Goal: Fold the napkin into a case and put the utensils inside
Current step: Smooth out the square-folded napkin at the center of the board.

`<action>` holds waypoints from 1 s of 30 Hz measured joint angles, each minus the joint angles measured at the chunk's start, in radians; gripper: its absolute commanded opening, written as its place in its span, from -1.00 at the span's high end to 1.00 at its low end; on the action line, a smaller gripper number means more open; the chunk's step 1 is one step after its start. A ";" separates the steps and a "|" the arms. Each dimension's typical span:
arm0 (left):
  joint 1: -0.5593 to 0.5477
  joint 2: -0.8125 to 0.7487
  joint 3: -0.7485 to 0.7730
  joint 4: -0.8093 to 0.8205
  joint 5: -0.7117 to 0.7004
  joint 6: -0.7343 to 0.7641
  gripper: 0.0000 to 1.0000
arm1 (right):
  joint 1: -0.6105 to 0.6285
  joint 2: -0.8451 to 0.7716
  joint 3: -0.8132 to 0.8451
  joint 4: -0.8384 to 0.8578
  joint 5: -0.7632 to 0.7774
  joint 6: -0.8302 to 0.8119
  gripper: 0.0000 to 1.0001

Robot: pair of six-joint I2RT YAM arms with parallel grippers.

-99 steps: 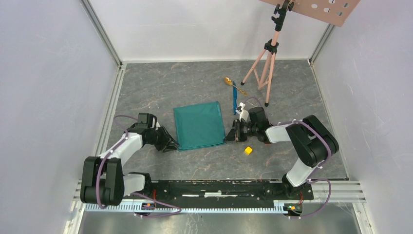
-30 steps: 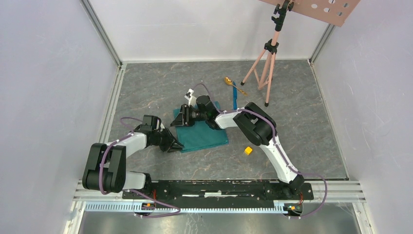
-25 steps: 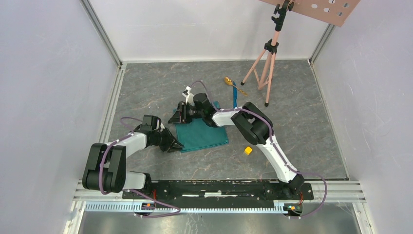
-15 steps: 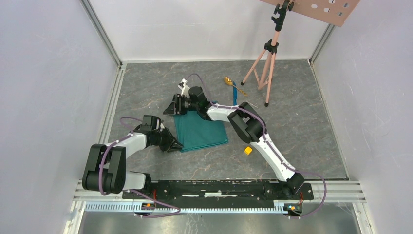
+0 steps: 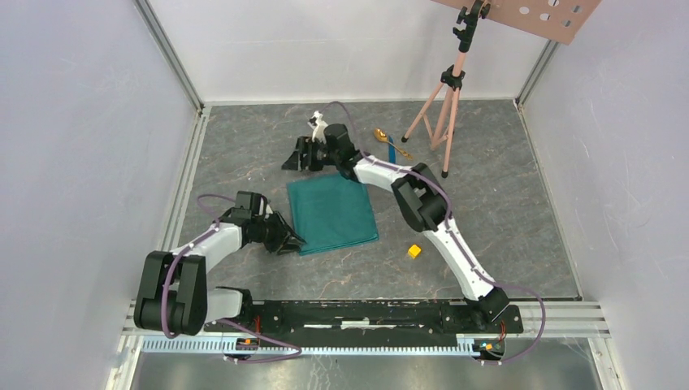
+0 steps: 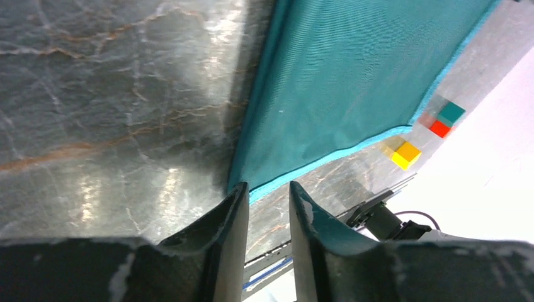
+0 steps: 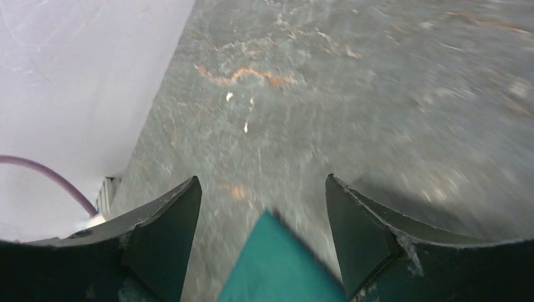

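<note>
The left claw [image 6: 267, 189] is narrow, a slim gap between its fingers [image 6: 234, 217] with only table [image 5: 244, 154] showing through it. Nothing is pinched. Its tips sit low at the near-left corner of the napkin [image 5: 333, 213], and the cloth's corner reaches just to the tip of one finger. From that wrist, the napkin's edge runs up and away, and a yellow cube [image 6: 406, 154] lies past the cloth's near edge, with a red cube [image 6: 439, 129] and a teal cube [image 6: 451, 113] farther on.

The right claw [image 7: 261, 182] is wide and holds nothing. It hangs just past the napkin's far-left corner, and a teal point of cloth shows low between its fingers [image 7: 165, 233], blurred. Bare table lies ahead of it.

From above, the right arm stretches across the napkin's far edge. The napkin lies flat as a rectangle mid-table, between the two claws. The spoon [image 5: 379, 134] lies across the blue stick [image 5: 391, 151] beyond the napkin's far-right corner, apart from the cloth and near the feet of a pink tripod [image 5: 443, 106].
</note>
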 measured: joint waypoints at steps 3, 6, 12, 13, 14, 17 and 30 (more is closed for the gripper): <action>0.000 -0.037 0.031 -0.032 0.011 0.000 0.11 | -0.032 -0.164 -0.166 -0.051 0.003 -0.060 -0.57; 0.000 -0.066 0.096 -0.048 0.018 0.000 0.11 | -0.073 -0.385 -0.365 -0.057 -0.023 -0.092 -0.53; 0.002 0.038 0.308 -0.047 0.023 0.000 0.15 | -0.148 -0.631 -0.627 0.047 -0.107 -0.101 -0.52; 0.005 0.074 0.342 -0.043 0.022 0.000 0.16 | -0.154 -0.636 -0.651 0.059 -0.116 -0.101 -0.52; 0.009 0.123 0.386 -0.043 0.021 0.000 0.17 | -0.160 -0.635 -0.673 0.064 -0.124 -0.100 -0.52; 0.026 0.284 0.504 -0.030 0.006 0.001 0.21 | -0.167 -0.610 -0.725 0.061 -0.150 -0.100 -0.51; 0.087 0.617 0.694 -0.036 -0.049 0.002 0.24 | -0.187 -0.469 -0.727 0.061 -0.190 -0.108 -0.49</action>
